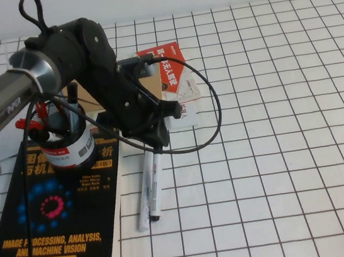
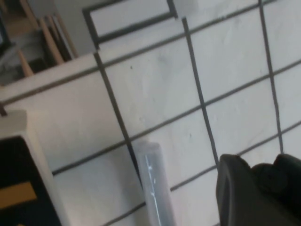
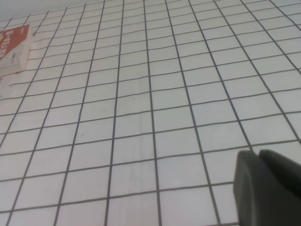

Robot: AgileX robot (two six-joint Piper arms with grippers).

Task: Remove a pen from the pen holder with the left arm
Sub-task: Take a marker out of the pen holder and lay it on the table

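Note:
The white pen holder (image 1: pixel 67 148) stands on a dark book and holds red and black pens (image 1: pixel 42 114). My left gripper (image 1: pixel 156 144) is low over the table, to the right of the holder. It is shut on the upper end of a white pen with a black tip (image 1: pixel 156 191), whose other end rests on the table. A second, pale pen (image 1: pixel 144 198) lies beside it; the left wrist view shows this pale pen (image 2: pixel 153 183) lying next to my left gripper (image 2: pixel 269 170). My right gripper (image 3: pixel 257 154) is shut over bare grid and holds nothing.
The dark book (image 1: pixel 59 232) lies at the front left edge. A red-and-white box (image 1: pixel 170 68), a brown box (image 1: pixel 85 94) and a small white box (image 1: pixel 183 115) sit behind the left arm. The white grid table (image 1: pixel 285 120) stretches to the right.

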